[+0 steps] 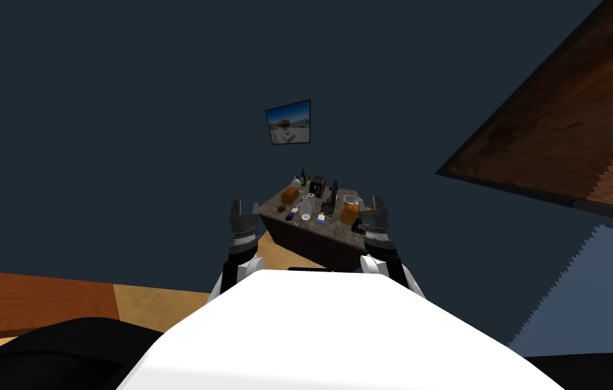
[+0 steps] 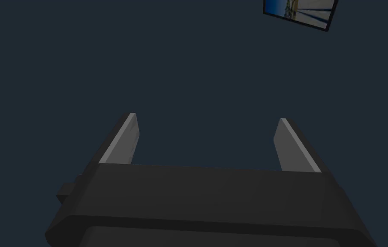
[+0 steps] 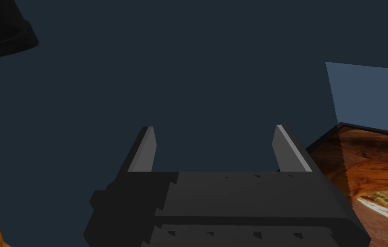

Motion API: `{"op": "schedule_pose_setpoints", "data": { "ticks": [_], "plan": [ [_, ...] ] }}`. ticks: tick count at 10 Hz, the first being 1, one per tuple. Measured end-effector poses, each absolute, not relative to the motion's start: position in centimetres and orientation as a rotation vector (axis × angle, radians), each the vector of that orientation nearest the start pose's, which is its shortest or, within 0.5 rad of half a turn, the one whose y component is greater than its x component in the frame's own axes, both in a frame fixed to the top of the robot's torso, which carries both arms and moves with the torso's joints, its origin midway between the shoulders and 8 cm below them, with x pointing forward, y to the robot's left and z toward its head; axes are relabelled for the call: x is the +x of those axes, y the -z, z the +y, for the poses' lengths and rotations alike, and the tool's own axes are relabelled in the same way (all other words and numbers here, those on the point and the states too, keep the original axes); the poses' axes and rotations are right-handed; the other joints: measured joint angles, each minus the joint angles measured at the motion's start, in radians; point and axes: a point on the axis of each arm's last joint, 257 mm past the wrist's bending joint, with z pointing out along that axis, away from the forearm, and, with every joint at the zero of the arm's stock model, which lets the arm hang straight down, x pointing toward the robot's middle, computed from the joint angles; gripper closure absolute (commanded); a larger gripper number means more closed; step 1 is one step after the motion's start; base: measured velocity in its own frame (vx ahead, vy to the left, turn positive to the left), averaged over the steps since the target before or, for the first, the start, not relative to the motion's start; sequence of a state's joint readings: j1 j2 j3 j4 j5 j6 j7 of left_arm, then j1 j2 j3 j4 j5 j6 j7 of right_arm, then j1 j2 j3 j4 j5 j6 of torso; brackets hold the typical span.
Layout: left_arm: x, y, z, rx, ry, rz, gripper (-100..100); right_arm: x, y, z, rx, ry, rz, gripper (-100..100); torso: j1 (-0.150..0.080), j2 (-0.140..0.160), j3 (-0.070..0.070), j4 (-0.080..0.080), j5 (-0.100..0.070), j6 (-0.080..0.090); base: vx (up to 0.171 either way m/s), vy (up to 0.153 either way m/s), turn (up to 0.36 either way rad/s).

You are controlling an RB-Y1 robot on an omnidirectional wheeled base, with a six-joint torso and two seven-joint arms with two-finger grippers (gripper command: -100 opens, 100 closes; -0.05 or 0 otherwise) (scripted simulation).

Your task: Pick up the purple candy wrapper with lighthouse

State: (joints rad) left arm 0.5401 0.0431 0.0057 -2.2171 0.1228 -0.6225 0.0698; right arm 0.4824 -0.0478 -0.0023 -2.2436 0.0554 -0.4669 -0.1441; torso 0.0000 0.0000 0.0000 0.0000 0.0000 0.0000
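While both arms stand raised at the near side of the table (image 1: 308,240), neither one has anything in its grip. Left tool (image 2: 206,116): released, blades spread well apart with nothing between them, sitting just off the table's left corner in the head view. Right tool (image 3: 214,127): same story, spread and empty, up at the table's right corner, just beside an orange lump.

Now the target. The purple candy wrapper (image 1: 290,216) lies flat on the stone-patterned top, close to the near edge on the left half (a tiny dark blue-purple scrap, too small to read any print on it). It is nearer the left tool than the right, and apart from both.

Crowded table around it: a clear bottle (image 1: 307,208) stands just to its right and an orange-brown lump (image 1: 290,195) sits behind it. A small white and blue item (image 1: 322,219) lies further right along the same edge. At the back stand a dark box (image 1: 318,183) and a green bottle (image 1: 303,177).
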Motion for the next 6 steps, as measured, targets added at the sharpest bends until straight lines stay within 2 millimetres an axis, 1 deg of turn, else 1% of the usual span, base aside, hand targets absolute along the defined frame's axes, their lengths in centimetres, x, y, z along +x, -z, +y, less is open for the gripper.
{"op": "schedule_pose_setpoints", "data": {
  "ticks": [3,6],
  "plan": [
    [34.4,-0.1,29.2,-0.745,1.464,0.592,-100,35.9,-0.7,-27.0,0.693,-1.391,0.684,0,0.000,0.001,0.000,0.000,0.000,0.000,-0.013,0.002,-0.052],
    [35.9,0.8,28.9,-0.806,1.510,0.645,-100,35.9,-0.7,-27.0,0.693,-1.391,0.684,0,0.000,0.001,0.000,0.000,0.000,0.000,-0.013,0.000,-0.043]
  ]
}}
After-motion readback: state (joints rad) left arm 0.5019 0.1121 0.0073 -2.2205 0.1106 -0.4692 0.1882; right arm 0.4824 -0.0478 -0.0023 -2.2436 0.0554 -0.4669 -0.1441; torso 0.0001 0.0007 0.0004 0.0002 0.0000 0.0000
